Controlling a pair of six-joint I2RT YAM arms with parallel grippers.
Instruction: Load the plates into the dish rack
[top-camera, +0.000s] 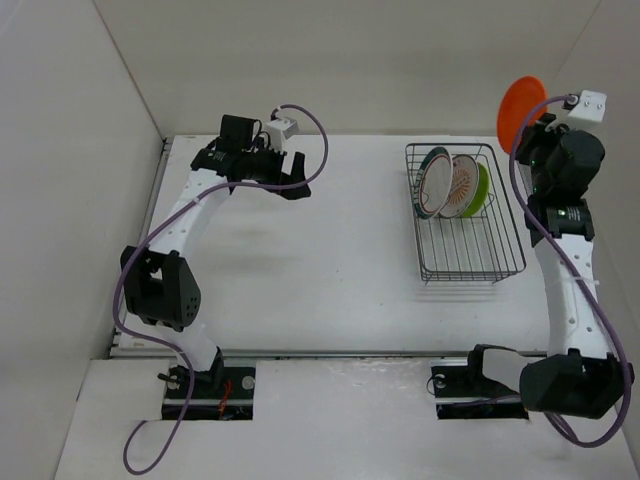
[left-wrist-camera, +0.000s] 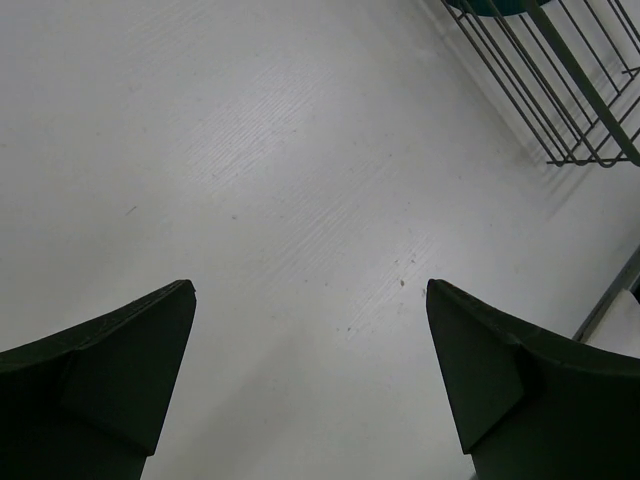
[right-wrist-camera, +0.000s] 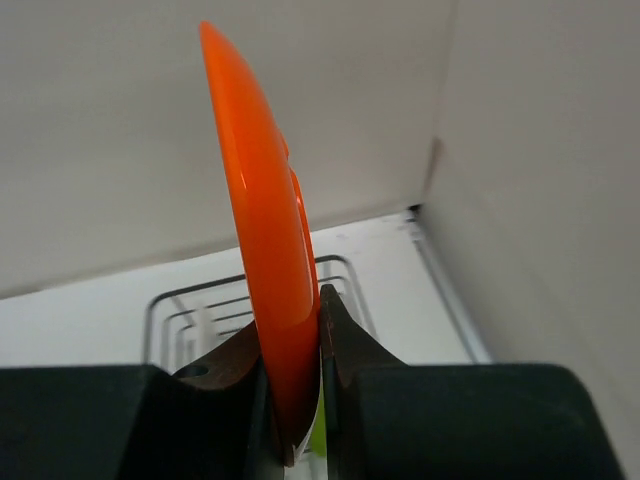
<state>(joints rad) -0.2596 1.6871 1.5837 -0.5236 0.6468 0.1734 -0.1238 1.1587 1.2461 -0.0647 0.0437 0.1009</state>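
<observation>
The dark wire dish rack (top-camera: 468, 255) stands at the right of the table. Three plates stand on edge at its far end: the white one with teal rim (top-camera: 432, 178), the white one with orange pattern (top-camera: 463, 186), and the lime green one (top-camera: 484, 188). My right gripper (top-camera: 538, 128) is shut on the orange plate (top-camera: 520, 108), holding it upright in the air above the rack's far right corner. In the right wrist view the orange plate (right-wrist-camera: 262, 240) is clamped edge-on between the fingers (right-wrist-camera: 350, 345). My left gripper (top-camera: 290, 172) is open and empty over the far left table.
White walls enclose the table on the left, back and right; the right wall stands close to the right arm (top-camera: 570, 260). The left wrist view shows bare table and the rack's corner (left-wrist-camera: 580, 100).
</observation>
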